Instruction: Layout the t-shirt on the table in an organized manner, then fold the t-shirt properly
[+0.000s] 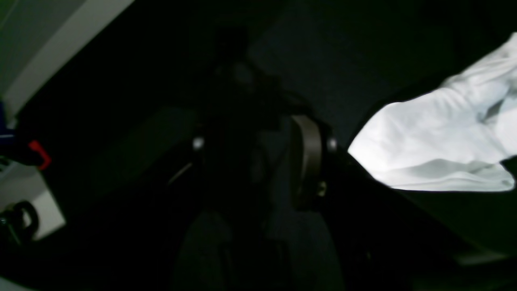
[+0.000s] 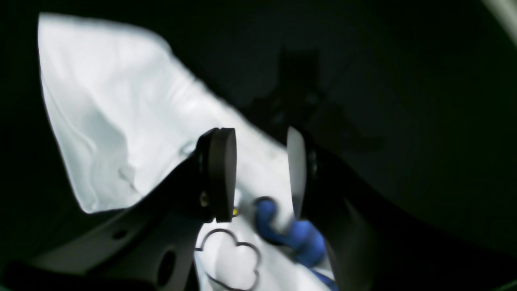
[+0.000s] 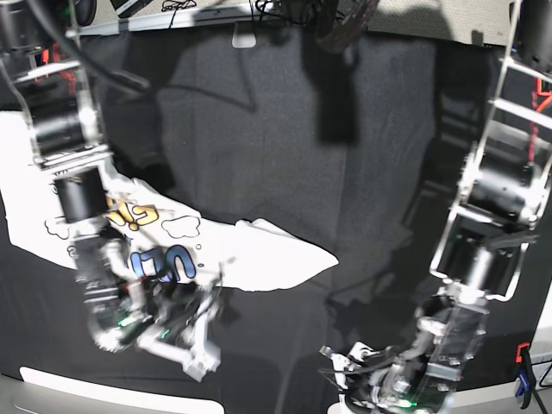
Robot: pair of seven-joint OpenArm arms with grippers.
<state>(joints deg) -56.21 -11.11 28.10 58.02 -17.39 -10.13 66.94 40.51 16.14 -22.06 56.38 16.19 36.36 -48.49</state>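
Note:
The white t-shirt (image 3: 250, 254) lies crumpled on the left part of the black table (image 3: 345, 190), print side up, with blue and yellow letters and cloud outlines showing. My right gripper (image 2: 258, 173) is open, its fingers well above the printed cloth (image 2: 121, 121) near a blue letter, at the shirt's near edge in the base view (image 3: 211, 297). My left gripper (image 1: 258, 161) is open and empty over bare black cloth (image 1: 363, 48), with a white end of the shirt (image 1: 436, 141) off to its right. In the base view the left gripper (image 3: 341, 360) is low by the table's front edge.
An orange and blue clamp (image 3: 522, 362) grips the table's edge at the front right; a red clamp handle (image 1: 40, 153) shows in the left wrist view. Cables and gear line the far edge (image 3: 259, 13). A white strip (image 3: 86, 384) runs along the front left.

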